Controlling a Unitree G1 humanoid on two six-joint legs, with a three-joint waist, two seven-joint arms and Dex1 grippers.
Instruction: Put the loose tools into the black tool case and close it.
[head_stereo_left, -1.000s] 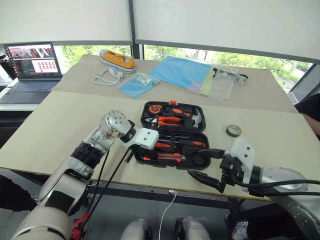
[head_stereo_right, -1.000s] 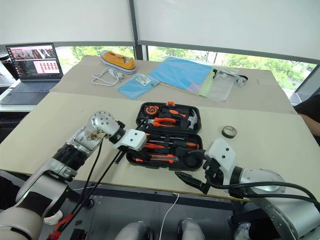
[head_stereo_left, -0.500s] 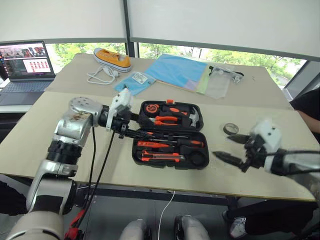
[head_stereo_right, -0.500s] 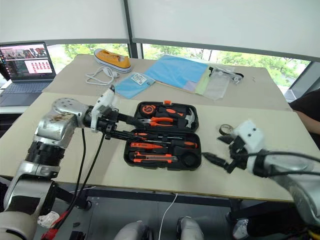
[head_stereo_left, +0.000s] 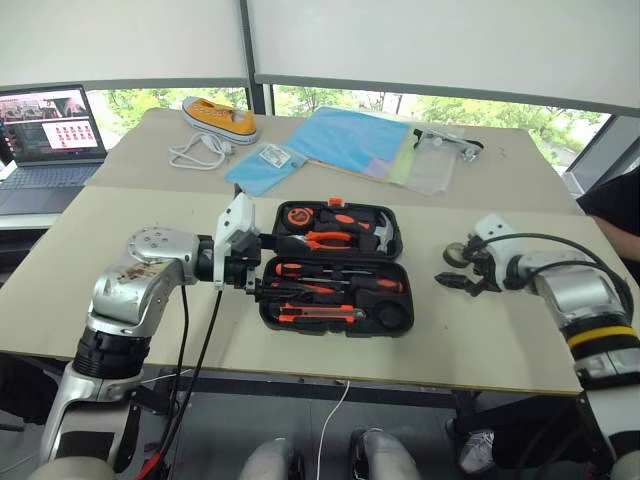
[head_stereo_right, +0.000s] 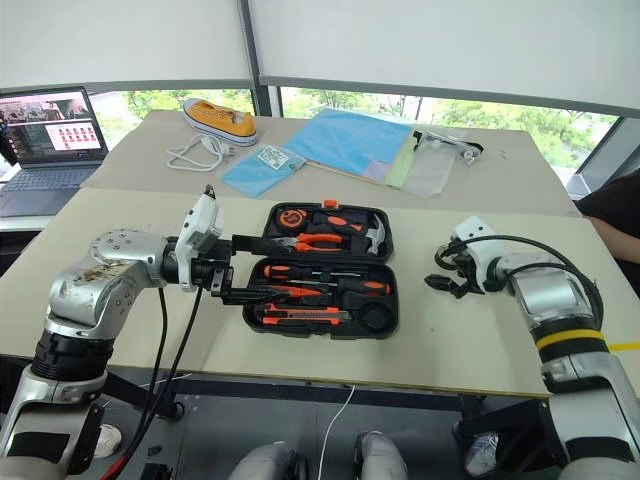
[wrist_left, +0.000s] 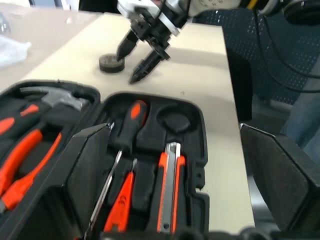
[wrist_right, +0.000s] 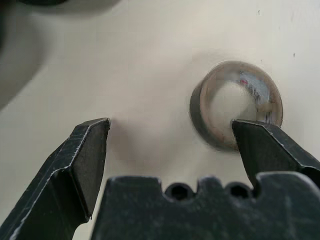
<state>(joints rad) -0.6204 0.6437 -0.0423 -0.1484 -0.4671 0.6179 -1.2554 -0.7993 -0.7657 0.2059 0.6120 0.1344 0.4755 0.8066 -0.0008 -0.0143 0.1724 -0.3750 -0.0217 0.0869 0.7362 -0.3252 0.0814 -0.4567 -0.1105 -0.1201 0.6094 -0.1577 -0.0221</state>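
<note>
The black tool case (head_stereo_left: 335, 265) lies open mid-table. Its near half holds an orange-and-black screwdriver (wrist_left: 131, 122), a thin orange screwdriver (wrist_left: 120, 205) and the utility knife (wrist_left: 170, 185); a round recess (wrist_left: 175, 117) is empty. My left gripper (head_stereo_left: 280, 268) hangs open over the case's left end with nothing between its fingers (wrist_left: 90, 165). The small dark tape roll (head_stereo_left: 455, 252) lies on the table to the right of the case. My right gripper (head_stereo_left: 450, 268) is open just above the table beside it, one fingertip (wrist_right: 260, 145) at the roll's (wrist_right: 235, 105) rim, the other apart.
The case's far half holds pliers (head_stereo_left: 330, 240), a hammer (head_stereo_left: 385, 232) and a tape measure (head_stereo_left: 298, 215). A laptop stands on a separate desk at the left; on the far table lie a yellow shoe (head_stereo_left: 218, 117), a white cable (head_stereo_left: 195, 152), blue folders (head_stereo_left: 350, 140) and a clear bag (head_stereo_left: 440, 160). A person's dark sleeve (head_stereo_left: 612, 210) shows at the right edge.
My left gripper opened and lifted from the case's near-left corner. My right arm swung out from the table's front edge to the tape roll, staying open.
</note>
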